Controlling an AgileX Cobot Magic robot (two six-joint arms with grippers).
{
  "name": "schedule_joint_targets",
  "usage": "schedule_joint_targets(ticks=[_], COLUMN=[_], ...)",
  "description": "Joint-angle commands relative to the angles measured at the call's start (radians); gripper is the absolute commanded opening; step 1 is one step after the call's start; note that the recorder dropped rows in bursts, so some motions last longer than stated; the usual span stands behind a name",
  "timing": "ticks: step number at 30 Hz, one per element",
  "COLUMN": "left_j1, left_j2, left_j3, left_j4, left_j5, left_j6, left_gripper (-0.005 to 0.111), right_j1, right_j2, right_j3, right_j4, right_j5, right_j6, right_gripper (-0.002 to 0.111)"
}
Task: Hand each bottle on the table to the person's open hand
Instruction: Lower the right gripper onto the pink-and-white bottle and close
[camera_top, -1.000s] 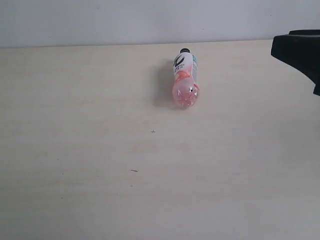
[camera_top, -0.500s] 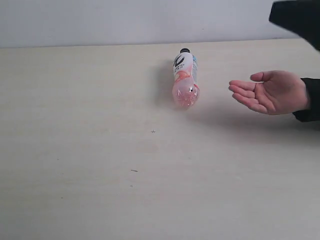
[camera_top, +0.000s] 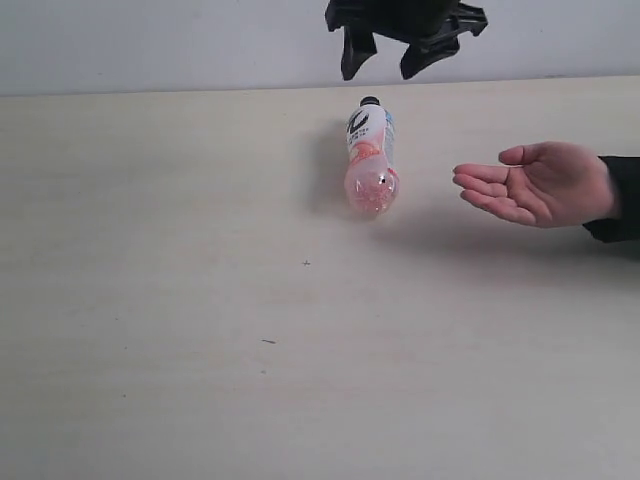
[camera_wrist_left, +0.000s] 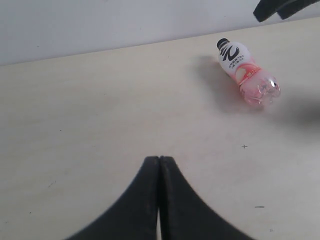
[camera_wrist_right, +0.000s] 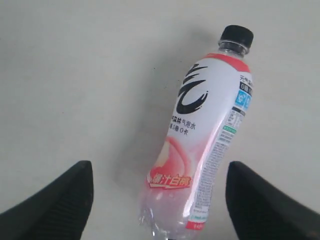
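Observation:
One pink bottle with a black cap lies on its side on the pale table, cap toward the far wall. It shows again in the left wrist view and fills the right wrist view. My right gripper hangs open in the air above the bottle's cap end, its two fingers not yet around the bottle. The person's open hand is held palm up over the table to the right of the bottle. My left gripper is shut and empty, well back from the bottle.
A pale wall runs behind the table's far edge. A few tiny dark specks mark the tabletop in front of the bottle. The person's dark sleeve enters from the right edge.
The right gripper swung in from the upper right to above the bottle and opened wide. The person's hand came in from the right and holds almost still. The bottle has not moved.

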Motion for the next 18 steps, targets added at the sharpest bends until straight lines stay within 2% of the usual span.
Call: schedule_joint_targets(ticks=[1, 4, 18], left_j1=[-0.005, -0.005, -0.005], left_j2=[-0.005, -0.005, -0.005], left_j3=[0.005, 0.005, 0.005], left_j4=[0.008, 0.008, 0.008], left_j5=[-0.007, -0.007, -0.007], left_j6=[0.0, 0.0, 0.0], left_gripper=[0.0, 0.0, 0.0], right_j1=[0.022, 0.022, 0.022], right_j2=[0.163, 0.242, 0.336], right_j3=[-0.171, -0.225, -0.225], right_j4=[-0.066, -0.138, -0.145], right_j5=[0.084, 0.093, 0.059], right_j6=[0.111, 0.18, 0.21], right_gripper=[0.071, 0.071, 0.07])
